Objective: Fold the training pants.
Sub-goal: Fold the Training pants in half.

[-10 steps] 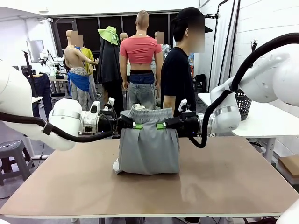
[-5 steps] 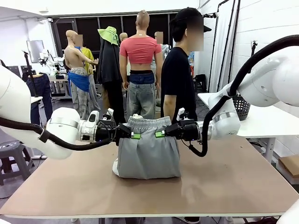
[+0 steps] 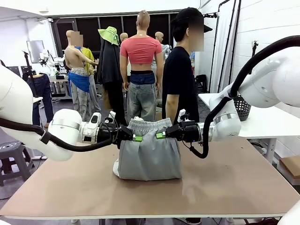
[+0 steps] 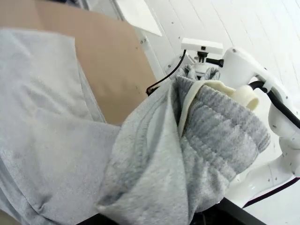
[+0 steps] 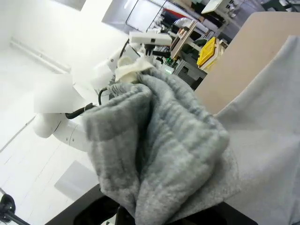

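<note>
Bench below: left gripper and right gripper clamp the training pants waistband corners, legs hanging between them

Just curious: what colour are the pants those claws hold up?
Plain light grey; the training pants show best in the front view.

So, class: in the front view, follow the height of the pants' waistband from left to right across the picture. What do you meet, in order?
Left arm's white wrist → left claw, shut on the waistband's left end → grey training pants → right claw, shut on the waistband's right end → right arm's white wrist → black mesh basket.
</note>
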Controlling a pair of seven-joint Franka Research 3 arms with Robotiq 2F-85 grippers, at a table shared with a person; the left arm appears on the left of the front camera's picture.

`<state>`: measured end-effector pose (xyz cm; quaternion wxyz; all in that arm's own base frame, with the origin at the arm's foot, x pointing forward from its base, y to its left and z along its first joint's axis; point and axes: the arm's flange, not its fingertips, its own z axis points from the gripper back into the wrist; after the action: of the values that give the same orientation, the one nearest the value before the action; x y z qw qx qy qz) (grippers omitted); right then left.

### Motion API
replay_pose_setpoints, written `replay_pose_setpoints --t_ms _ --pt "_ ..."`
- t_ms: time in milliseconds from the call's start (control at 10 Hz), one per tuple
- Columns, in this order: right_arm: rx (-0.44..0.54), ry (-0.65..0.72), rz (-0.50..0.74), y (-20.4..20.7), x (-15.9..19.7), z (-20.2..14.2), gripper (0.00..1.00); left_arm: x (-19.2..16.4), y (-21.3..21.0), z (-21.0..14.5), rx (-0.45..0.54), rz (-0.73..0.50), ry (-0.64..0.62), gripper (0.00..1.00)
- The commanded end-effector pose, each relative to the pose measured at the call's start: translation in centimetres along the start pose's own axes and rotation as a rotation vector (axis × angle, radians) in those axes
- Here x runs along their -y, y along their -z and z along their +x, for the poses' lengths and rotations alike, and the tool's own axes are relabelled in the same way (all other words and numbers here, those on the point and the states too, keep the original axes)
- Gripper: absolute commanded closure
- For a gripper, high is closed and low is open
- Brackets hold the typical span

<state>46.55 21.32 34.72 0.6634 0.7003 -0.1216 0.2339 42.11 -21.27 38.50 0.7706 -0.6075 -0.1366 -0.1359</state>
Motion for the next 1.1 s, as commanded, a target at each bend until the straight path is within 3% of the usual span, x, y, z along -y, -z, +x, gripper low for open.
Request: replay_pose_setpoints --t_ms 0,300,500,1000 --pt "0.059 0.117 0.018 -0.2 1.8 -1.3 1.00 -1.4 0.2 -0.8 -0.063 -0.003 -0.180 1.00" --pt "0.071 0.177 -0.020 -0.3 4.6 -1.7 1.00 -4.6 -0.2 -0.5 -0.006 0.023 -0.245 1.00" --pt "0.076 0.182 -0.081 -0.8 6.5 0.3 1.00 -6.2 -0.6 1.9 0.030 0.065 -0.197 1.00" --pt "0.083 0.263 -0.132 -1.1 10.0 4.6 1.00 -11.1 -0.4 6.0 0.057 0.120 -0.297 1.00"
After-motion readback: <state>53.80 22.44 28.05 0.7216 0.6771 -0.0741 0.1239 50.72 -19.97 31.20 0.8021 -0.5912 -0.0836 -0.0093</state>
